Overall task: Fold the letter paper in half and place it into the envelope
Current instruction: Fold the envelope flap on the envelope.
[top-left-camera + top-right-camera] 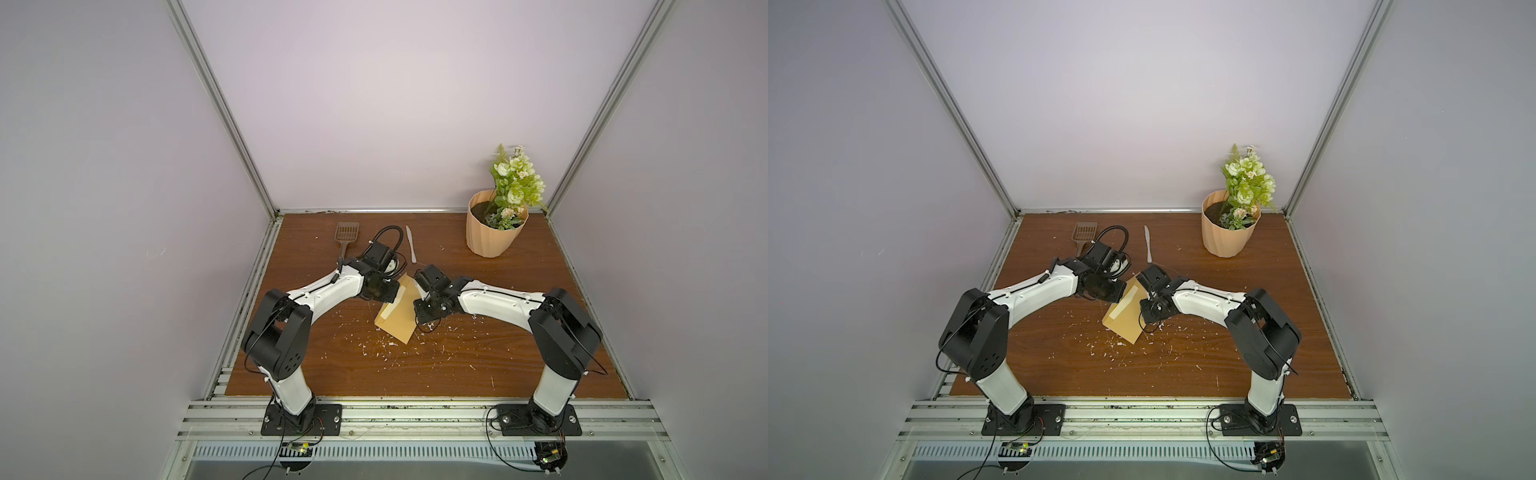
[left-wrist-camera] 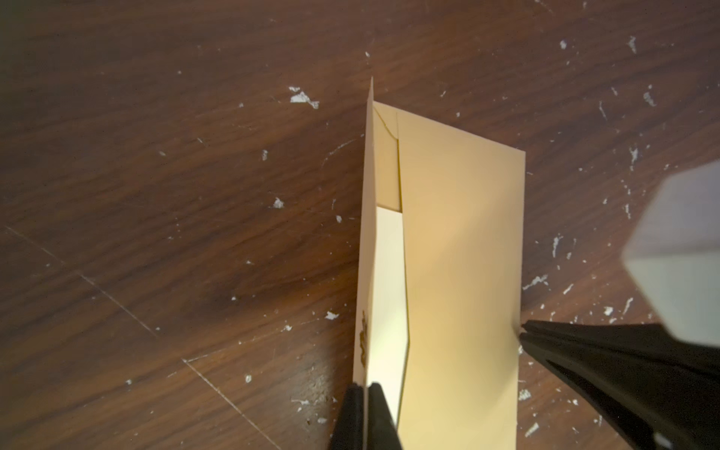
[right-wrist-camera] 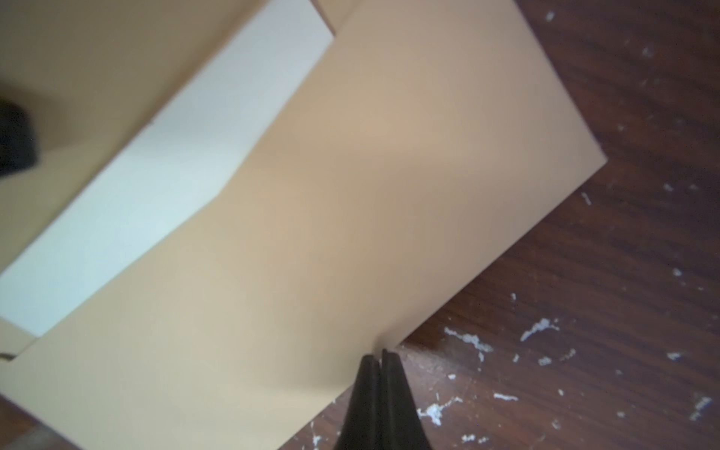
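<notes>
Seemingly at the last step: seating the letter paper inside the envelope, with only a pale strip showing at the open mouth. Pinching the raised flap upright with the left end effector; seemingly nipping the opposite long edge with the right end effector, pressed together. Next, probably: let go of the flap and close it down over the strip. Looks thin, flat, smooth, paler than the tan kraft around it. Lying slantwise mid-bench, between the two end effectors, amid white flecks.
</notes>
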Available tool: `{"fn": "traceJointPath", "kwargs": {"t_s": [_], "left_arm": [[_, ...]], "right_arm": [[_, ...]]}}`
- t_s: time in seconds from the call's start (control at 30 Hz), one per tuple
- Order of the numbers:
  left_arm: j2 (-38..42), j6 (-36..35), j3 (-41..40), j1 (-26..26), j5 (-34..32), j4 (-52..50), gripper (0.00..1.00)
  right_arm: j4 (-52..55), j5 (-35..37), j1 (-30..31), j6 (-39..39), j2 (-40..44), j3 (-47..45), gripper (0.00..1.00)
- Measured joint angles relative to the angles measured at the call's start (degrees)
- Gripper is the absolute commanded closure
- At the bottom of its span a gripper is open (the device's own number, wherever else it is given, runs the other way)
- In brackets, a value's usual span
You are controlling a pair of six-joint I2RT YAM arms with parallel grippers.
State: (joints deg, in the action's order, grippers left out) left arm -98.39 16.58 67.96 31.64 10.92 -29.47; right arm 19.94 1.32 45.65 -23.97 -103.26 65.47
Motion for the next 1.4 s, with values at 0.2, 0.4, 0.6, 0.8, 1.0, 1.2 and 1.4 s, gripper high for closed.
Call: {"fn": "traceJointPath", "kwargs": {"t_s": [0.2, 0.4, 0.6, 0.8, 1.0, 1.2, 1.4], "left_arm": [[-0.57, 0.39, 0.02, 4.46, -1.64, 0.85, 0.93], [-4.98, 1.01, -0.04, 6.93, -3.56, 1.14, 0.72], [-7.65, 1.81, -0.81, 8.26, -2.43, 1.7, 0.6], [-7.96, 2.38, -0.81, 8.41, -1.11, 2.93, 0.58], [-7.69, 3.3, -1.99, 8.44, -0.57, 5.79, 0.56], [-6.67, 4.09, -4.48, 8.44, 0.13, 10.14, 0.55], [-6.67, 4.42, -5.2, 8.44, 0.85, 12.87, 0.54]], "right_arm": [[-1.64, -2.58, -0.81, -0.98, -1.11, -1.11, 1.0], [-1.66, -3.54, -1.16, -0.98, -1.14, -1.11, 1.0], [-2.36, -4.2, -1.31, -0.96, -1.14, -1.49, 1.0], [-2.6, -4.68, -1.6, -0.94, -1.05, -1.66, 1.0], [-3.67, -4.63, -2.69, -1.01, 0.79, -4.13, 1.0], [-1.57, -3.8, -7.65, -1.05, 6.21, -9.05, 0.92], [-0.79, -0.15, -14.45, -1.05, 7.78, -7.15, 0.84]]}}
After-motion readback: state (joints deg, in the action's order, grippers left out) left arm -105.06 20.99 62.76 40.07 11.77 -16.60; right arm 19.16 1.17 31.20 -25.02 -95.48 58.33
